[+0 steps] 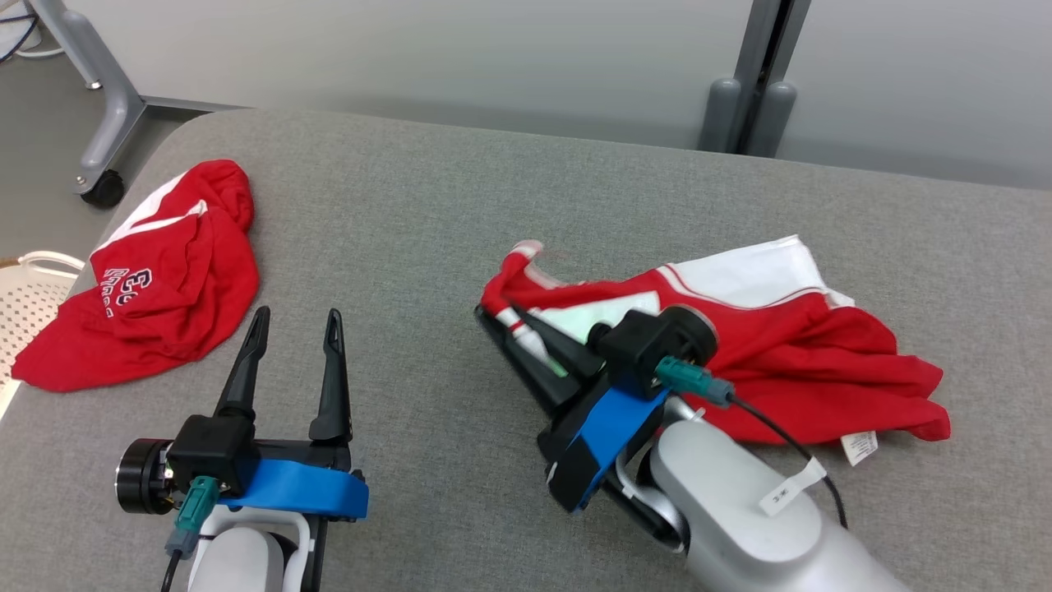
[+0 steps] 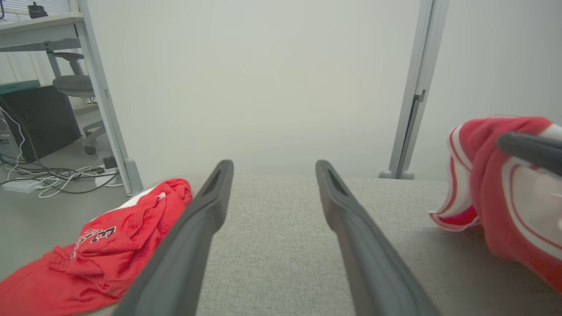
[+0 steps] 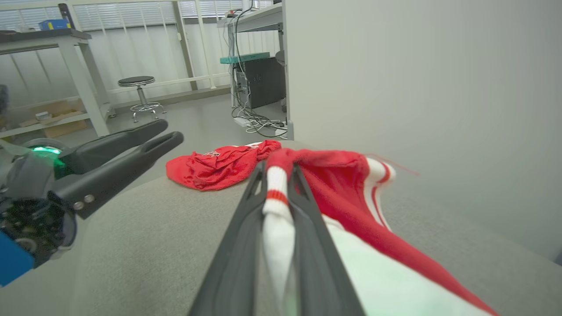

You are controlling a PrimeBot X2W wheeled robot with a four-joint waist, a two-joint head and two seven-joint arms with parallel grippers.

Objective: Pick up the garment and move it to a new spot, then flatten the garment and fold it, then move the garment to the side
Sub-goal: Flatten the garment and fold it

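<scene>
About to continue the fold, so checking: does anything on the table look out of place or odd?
A second red garment lies crumpled at the table's left edge, apart from the held garment pinched in the right gripper. The held one is bunched, its care label showing. Nothing looks torn.

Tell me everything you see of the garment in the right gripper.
The garment is a red cloth jersey with white panels and striped trim, plus a small white tag. It lies crumpled on the grey table, right of centre. The right gripper is shut on its left edge, holding that bunched part raised.
</scene>
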